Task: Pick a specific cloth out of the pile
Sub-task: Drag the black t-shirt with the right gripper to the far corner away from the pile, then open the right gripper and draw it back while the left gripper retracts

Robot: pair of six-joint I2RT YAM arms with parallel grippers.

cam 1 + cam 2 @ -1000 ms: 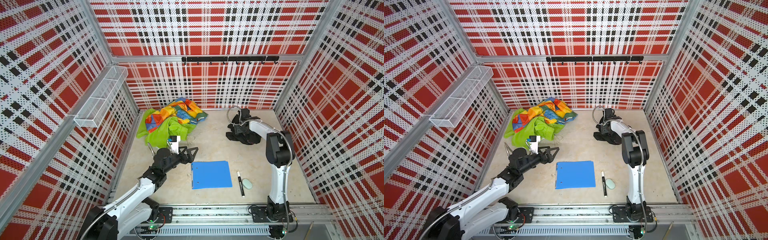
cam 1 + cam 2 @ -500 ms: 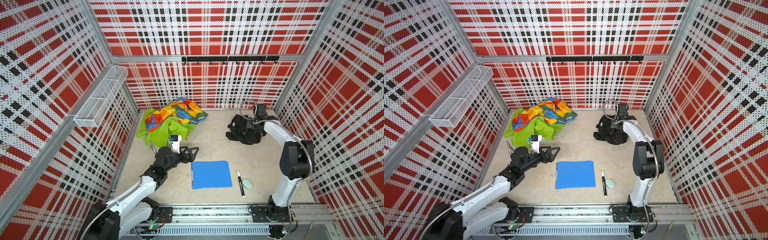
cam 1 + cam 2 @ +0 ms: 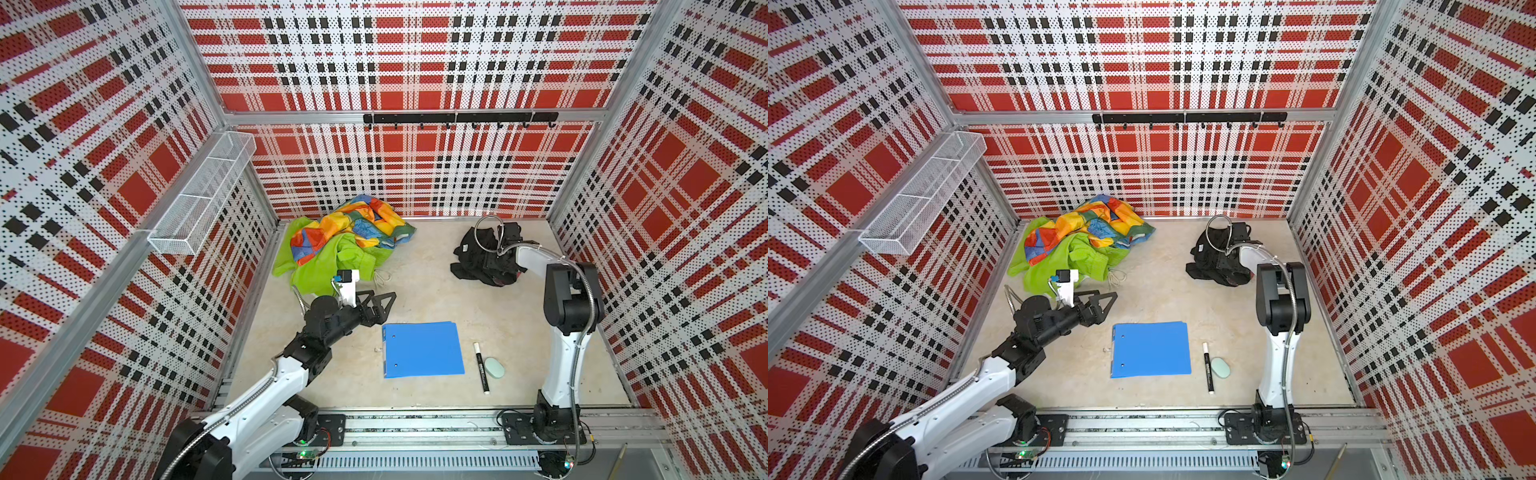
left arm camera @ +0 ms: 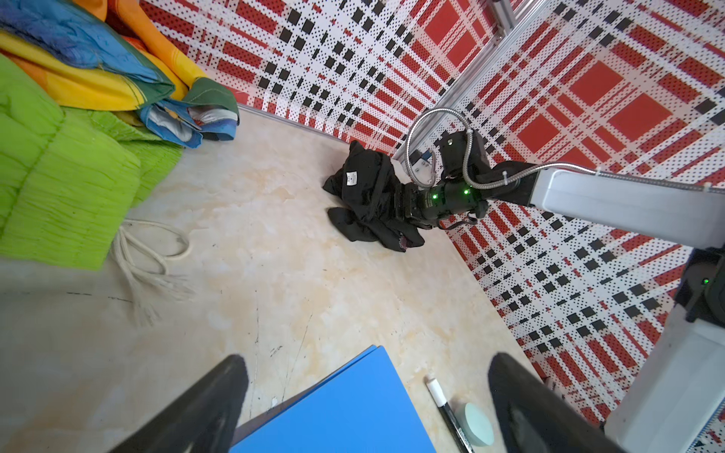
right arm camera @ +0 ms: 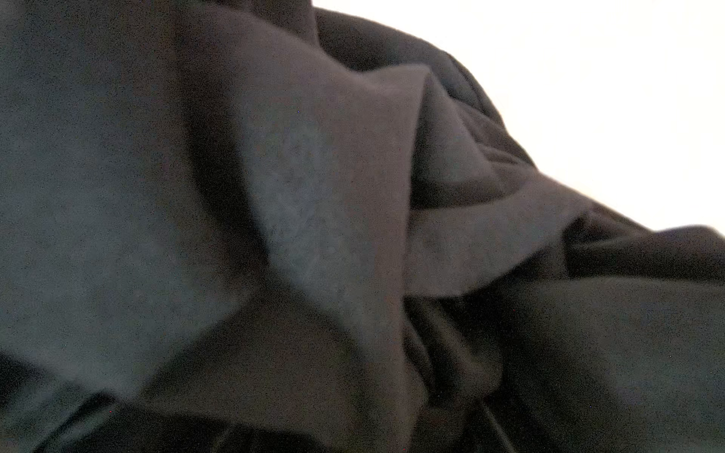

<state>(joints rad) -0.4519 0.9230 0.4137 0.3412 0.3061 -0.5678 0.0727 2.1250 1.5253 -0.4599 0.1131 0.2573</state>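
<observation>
At right rear, black cloth (image 3: 470,261), crumpled, axis unclear

On the beige tabletop (image 3: 1163,291), the pile (image 3: 1075,245) sits in the far left corner, a rainbow patchwork cloth (image 3: 1088,224) lying over a lime-green garment (image 3: 1054,266) whose white drawstring (image 3: 1116,276) trails out. Well apart, by the right wall, the black cloth (image 3: 1204,249) lies crumpled. The right pincer (image 3: 1224,262) is pressed into it, black on black, so how its jaws stand cannot be told. The left pincer (image 3: 1102,303) hangs spread wide between the pile and a blue folder (image 3: 1150,350). A marker (image 3: 1207,368) and a pale green oval (image 3: 1220,368) lie beside the folder.
</observation>
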